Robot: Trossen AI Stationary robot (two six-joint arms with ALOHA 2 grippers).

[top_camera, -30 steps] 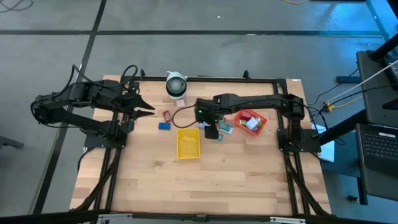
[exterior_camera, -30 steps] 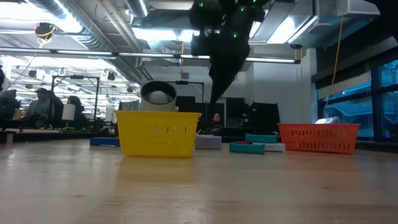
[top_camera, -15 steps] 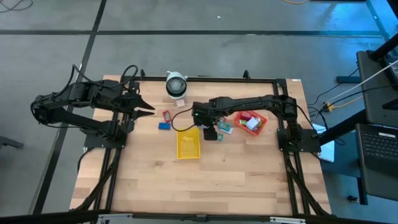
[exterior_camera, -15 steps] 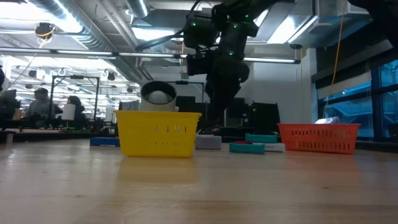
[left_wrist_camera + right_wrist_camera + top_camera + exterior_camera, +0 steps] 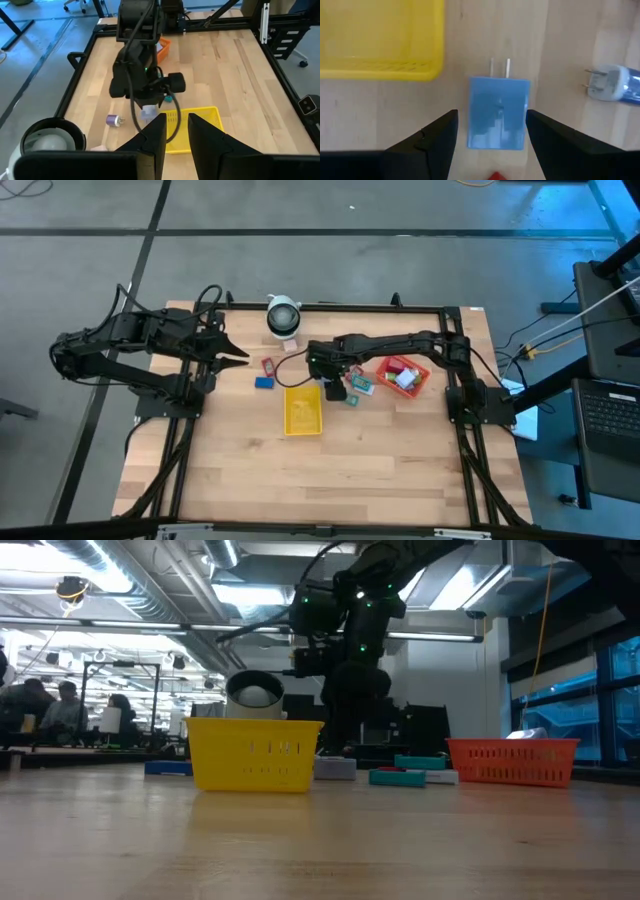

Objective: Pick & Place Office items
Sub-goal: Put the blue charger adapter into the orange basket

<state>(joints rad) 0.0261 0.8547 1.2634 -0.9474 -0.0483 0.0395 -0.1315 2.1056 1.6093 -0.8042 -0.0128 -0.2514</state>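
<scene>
Across the wooden counter 2 dark arms reach in from the sides. From the right, the right arm stretches to the middle and holds its tool low over the boards, just past the far right corner of the yellow tray. This tool is open: its fingers stand on either side of a blue plug block with a gap to each side, neither finger touching it. The block lies flat on the counter, 2 metal prongs at one end, just beside the yellow tray's rim.

At the left edge, the left arm is folded back, its tool pointing toward the centre, well apart from every item. Its fingers stand a little apart with nothing between them.

Right of the yellow tray sits the red-orange tray, holding a few red and pale packets. By the far edge stands a white round object with a dark centre.

Left of the yellow tray's far end lie a second blue block and, just beyond it, a small red packet. A teal packet lies between the right tool and the red-orange tray. The right wrist view also shows a lavender plug near the blue plug block, lying on its side.
</scene>
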